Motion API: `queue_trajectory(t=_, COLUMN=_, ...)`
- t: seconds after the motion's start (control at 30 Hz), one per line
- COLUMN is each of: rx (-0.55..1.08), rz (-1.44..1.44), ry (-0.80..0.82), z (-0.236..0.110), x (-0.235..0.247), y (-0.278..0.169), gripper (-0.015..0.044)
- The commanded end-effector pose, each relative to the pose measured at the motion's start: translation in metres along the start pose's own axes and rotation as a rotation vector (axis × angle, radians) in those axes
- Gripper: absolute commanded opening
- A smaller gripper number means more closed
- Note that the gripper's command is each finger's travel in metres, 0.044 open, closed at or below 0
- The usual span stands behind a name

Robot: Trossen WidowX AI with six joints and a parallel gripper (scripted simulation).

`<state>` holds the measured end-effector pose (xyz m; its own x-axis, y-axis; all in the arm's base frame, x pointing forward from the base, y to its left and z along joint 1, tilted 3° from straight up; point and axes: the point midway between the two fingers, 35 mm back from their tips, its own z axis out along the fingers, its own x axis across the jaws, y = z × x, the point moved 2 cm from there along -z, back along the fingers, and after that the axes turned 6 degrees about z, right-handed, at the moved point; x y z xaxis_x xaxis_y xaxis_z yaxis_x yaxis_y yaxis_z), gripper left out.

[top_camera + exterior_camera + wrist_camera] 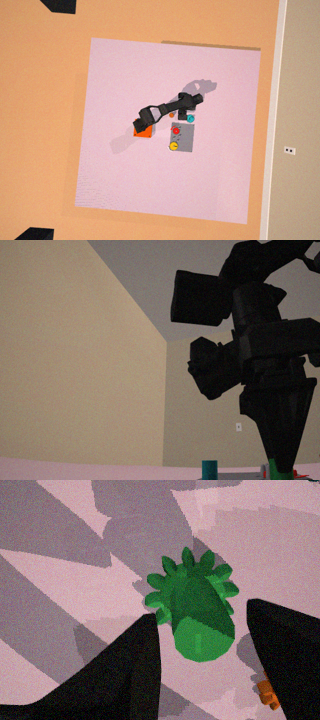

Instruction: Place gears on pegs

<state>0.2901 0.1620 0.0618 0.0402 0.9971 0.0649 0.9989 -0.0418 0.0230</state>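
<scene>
Green gear between my fingers, not gripped

My jaws stand partly open, a finger on either side of the green gear (202, 640) (280, 473); gaps show, nothing held. Gear stands on the table (144, 180). Orange gear (171, 115) (268, 694) nearby; cyan gear (190, 118) just beside the grey board (187, 139).
</scene>
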Motion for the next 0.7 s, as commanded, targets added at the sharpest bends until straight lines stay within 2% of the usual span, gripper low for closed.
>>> queue_trajectory(t=0.0, rx=0.003, rz=0.003, ry=0.004, z=0.0, x=0.001, y=0.0, gripper=0.0046)
queue_trajectory(t=0.23, rx=0.003, rz=0.003, ry=0.004, z=0.0, x=0.001, y=0.0, gripper=0.0)
queue_trajectory(t=0.67, rx=0.002, rz=0.003, ry=0.005, z=-0.023, x=0.003, y=0.006, gripper=0.0)
